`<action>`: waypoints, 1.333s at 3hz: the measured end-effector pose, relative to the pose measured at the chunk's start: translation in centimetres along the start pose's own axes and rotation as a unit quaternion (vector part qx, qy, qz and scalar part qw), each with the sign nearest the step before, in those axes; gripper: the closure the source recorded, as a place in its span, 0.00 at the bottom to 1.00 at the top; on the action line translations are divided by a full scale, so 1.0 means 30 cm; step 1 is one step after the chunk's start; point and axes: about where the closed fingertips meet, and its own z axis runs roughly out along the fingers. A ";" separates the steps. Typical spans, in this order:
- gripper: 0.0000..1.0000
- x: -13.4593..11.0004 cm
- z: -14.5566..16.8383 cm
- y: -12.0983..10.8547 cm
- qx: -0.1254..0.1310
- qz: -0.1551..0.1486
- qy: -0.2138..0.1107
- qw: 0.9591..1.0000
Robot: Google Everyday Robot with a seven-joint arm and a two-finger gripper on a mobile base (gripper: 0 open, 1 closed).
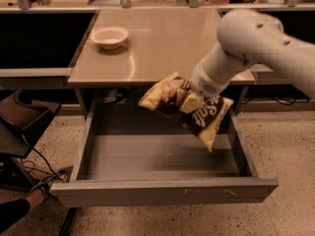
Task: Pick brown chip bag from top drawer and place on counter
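Observation:
The brown chip bag [189,109] hangs tilted in the air above the open top drawer [162,159], level with the counter's front edge. It is dark brown with pale yellow ends and white lettering. My gripper [193,96] is shut on the bag's middle; the white arm comes down from the upper right and hides most of the fingers. The counter [162,43] lies just behind the bag. The drawer's floor holds nothing else.
A pale bowl [110,36] stands on the counter's back left. Dark side shelves flank the counter. A dark chair [22,122] and cables sit at the left on the speckled floor. A person's shoe [42,193] shows at lower left.

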 end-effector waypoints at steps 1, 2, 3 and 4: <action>1.00 -0.078 -0.225 -0.073 0.023 -0.006 0.019 1.000; 1.00 -0.129 -0.313 -0.171 0.009 0.001 0.054 0.998; 1.00 -0.163 -0.228 -0.279 -0.031 0.012 0.085 0.996; 1.00 -0.184 -0.096 -0.409 -0.044 0.035 0.088 0.995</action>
